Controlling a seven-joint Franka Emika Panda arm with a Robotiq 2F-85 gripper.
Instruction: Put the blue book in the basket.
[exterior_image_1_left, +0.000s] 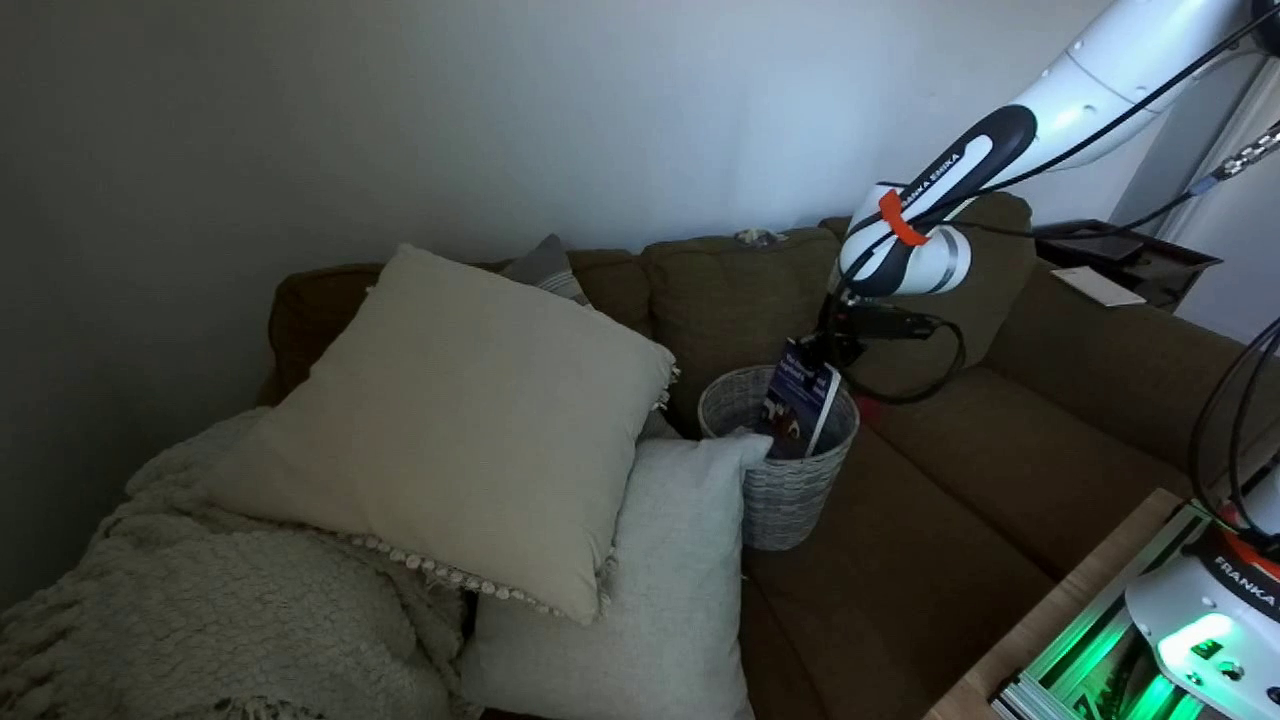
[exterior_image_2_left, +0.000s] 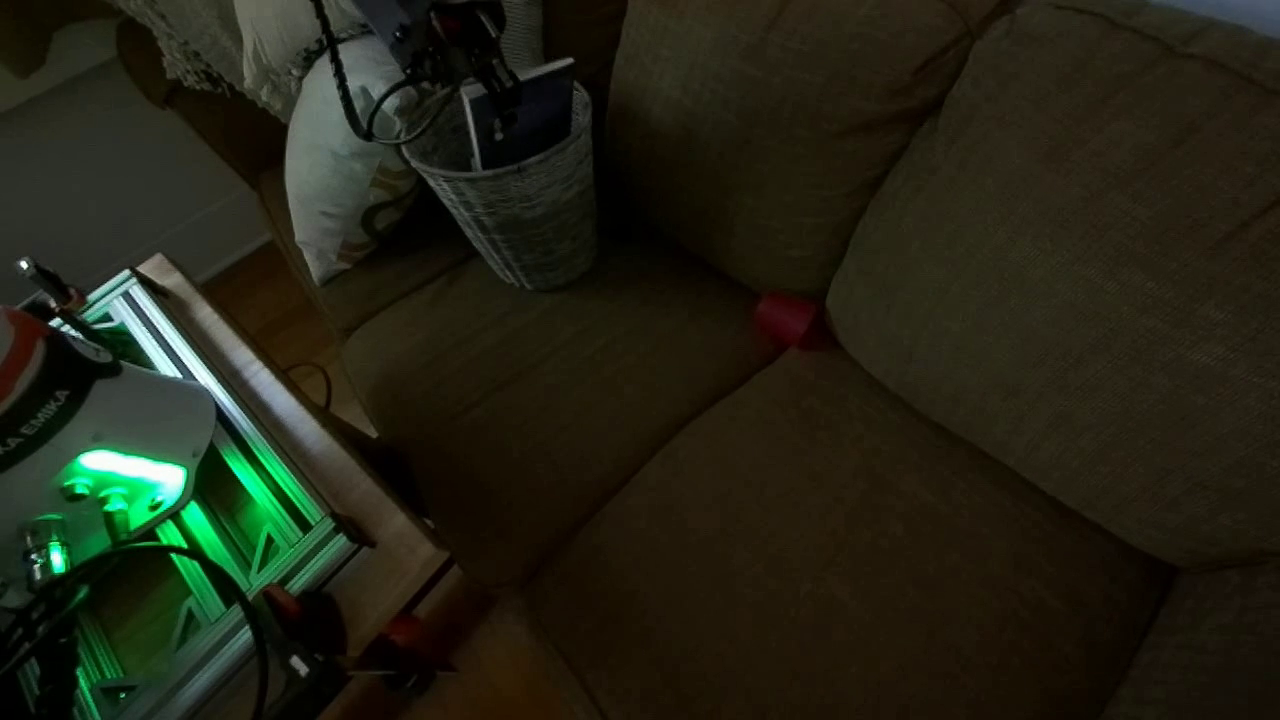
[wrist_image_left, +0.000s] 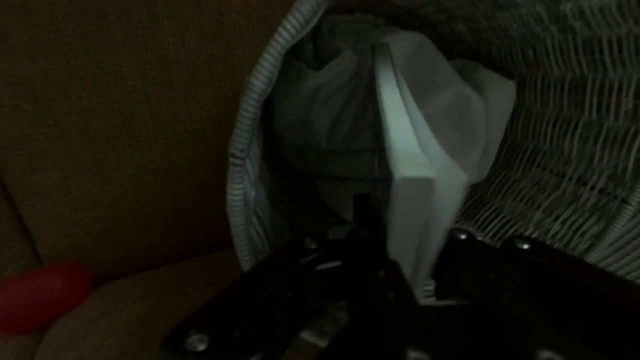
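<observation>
We see the gripper (wrist_image_left: 406, 235) with its jaws pinched on the upper part of the blue book (exterior_image_1_left: 797, 400), which stands tilted, partly inside the basket (exterior_image_1_left: 790, 500) and partly above it. Only the wrist view shows us crumpled pale cloth (wrist_image_left: 452, 107) down inside (the book's lettering (exterior_image_1_left: 795, 368) we catch in an exterior view).

In both exterior views, the basket (exterior_image_1_left: 790, 505) hides the lower part of the blue book (exterior_image_1_left: 797, 395); in the wrist view, the claw (wrist_image_left: 410, 235) appears blurred.
</observation>
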